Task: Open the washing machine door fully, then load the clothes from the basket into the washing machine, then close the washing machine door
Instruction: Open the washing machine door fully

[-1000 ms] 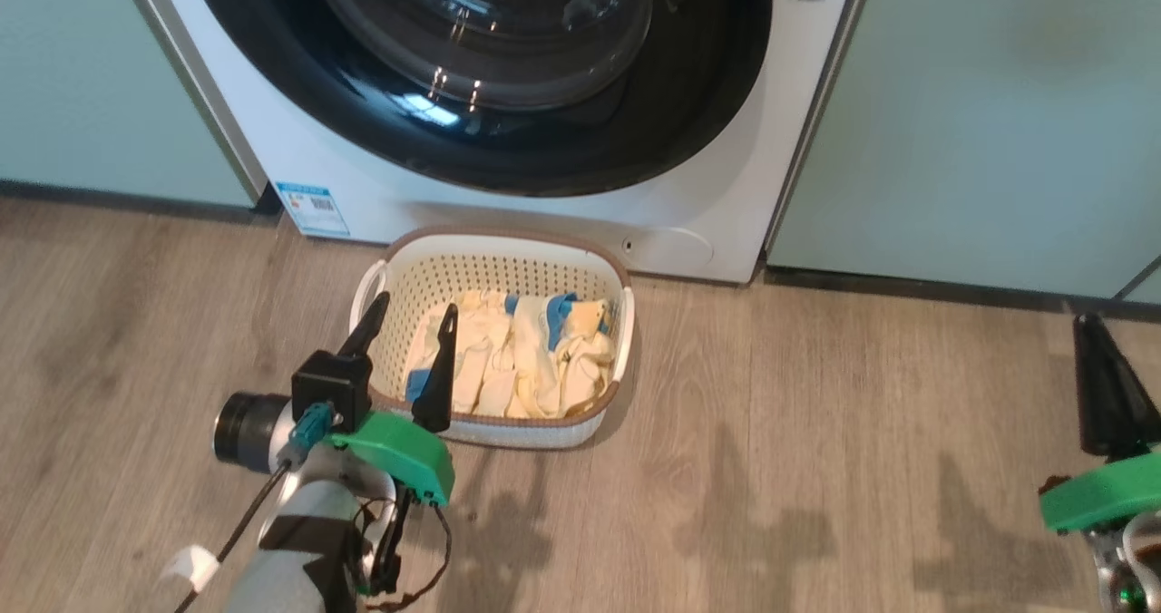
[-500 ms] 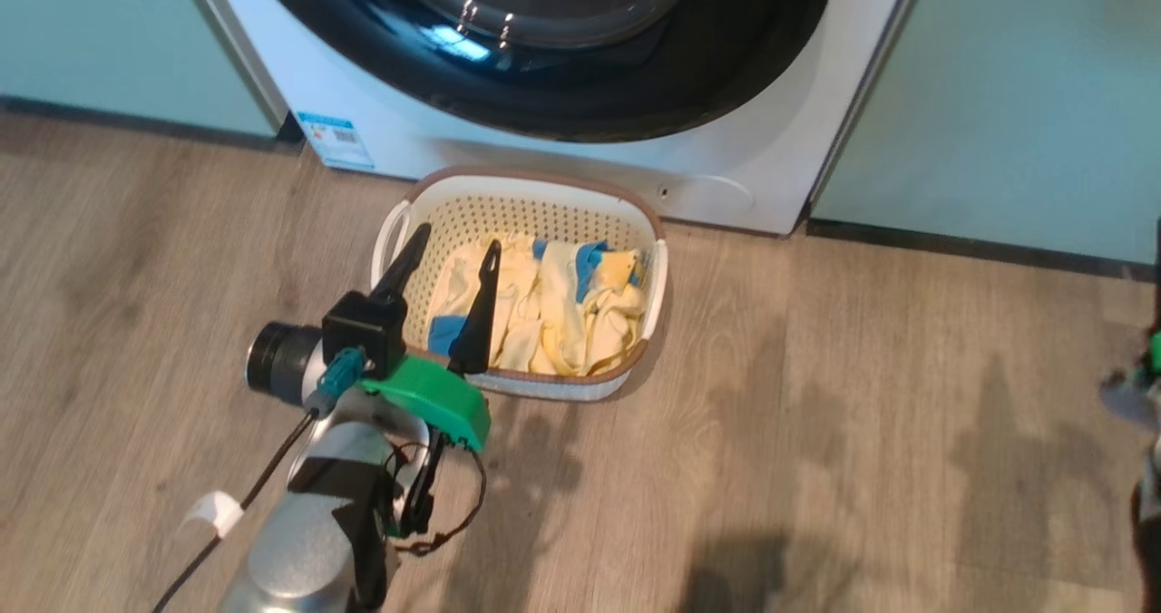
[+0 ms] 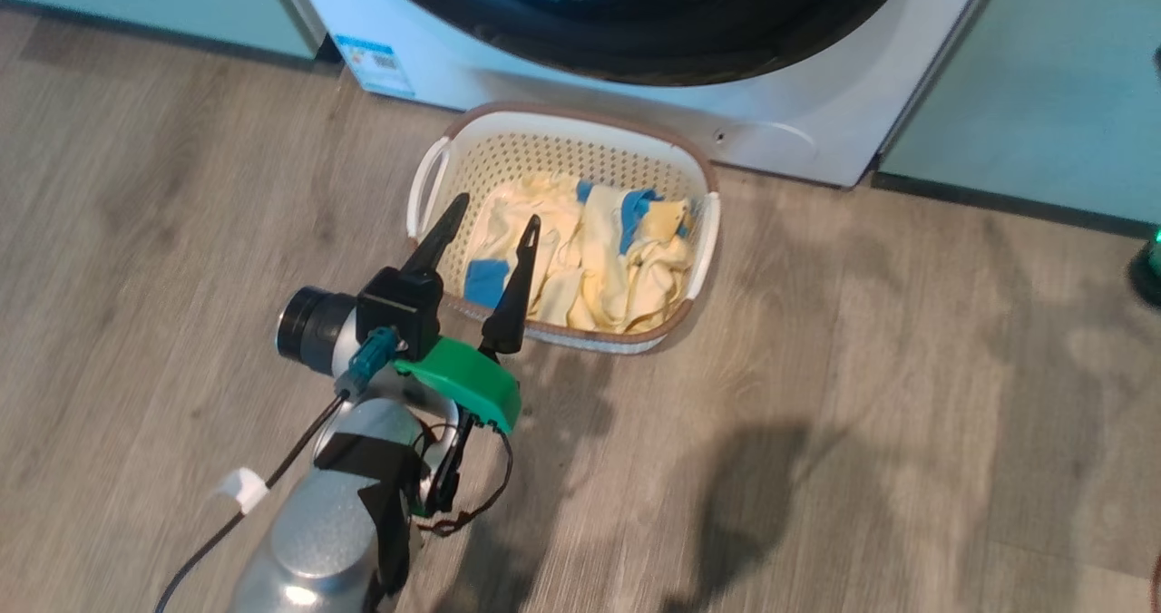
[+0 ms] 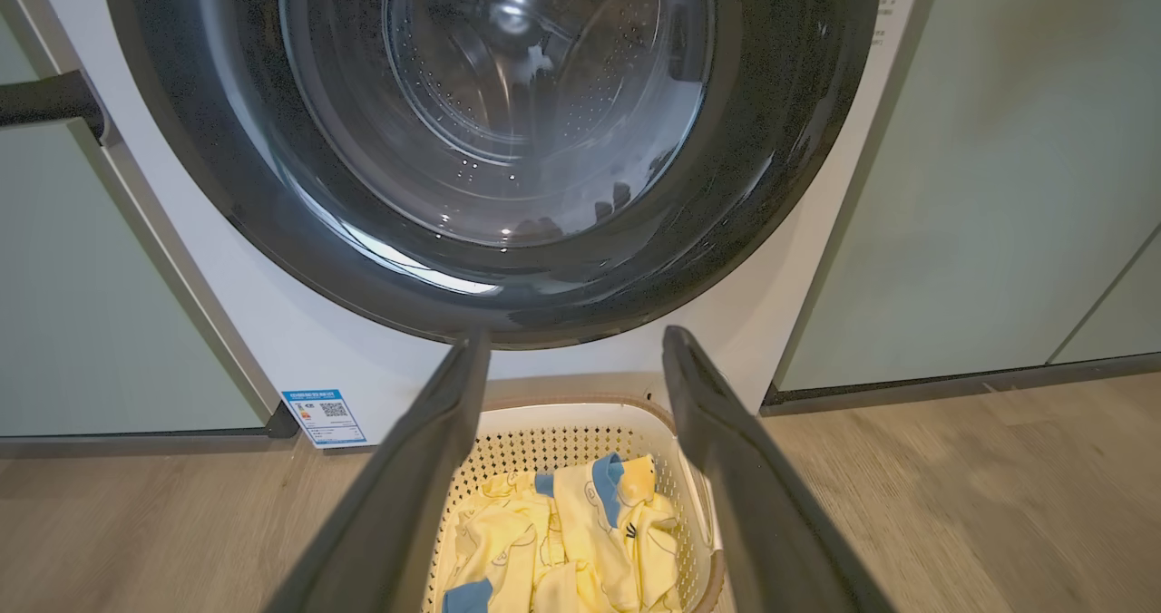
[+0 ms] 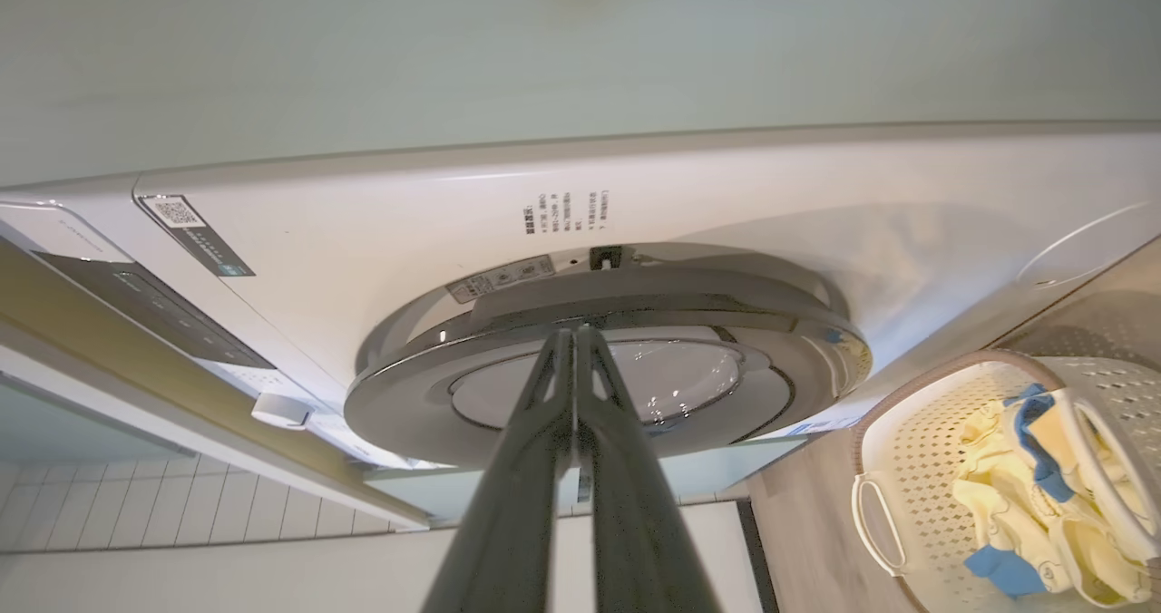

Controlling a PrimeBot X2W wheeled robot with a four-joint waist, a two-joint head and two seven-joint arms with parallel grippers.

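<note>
Basket (image 3: 562, 116): your left gripper (image 3: 499, 209) spread wide over its near-left rim | clothes (image 3: 599, 259) just beyond the tips | right gripper (image 5: 573, 334) pressed closed.

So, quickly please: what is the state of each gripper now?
Left gripper: open, holding nothing.
Right gripper: shut, holding nothing.

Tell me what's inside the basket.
Cream-yellow clothes with blue patches cover most of the floor of the basket; its perforated back wall shows. Whatever lies beneath is hidden.
</note>
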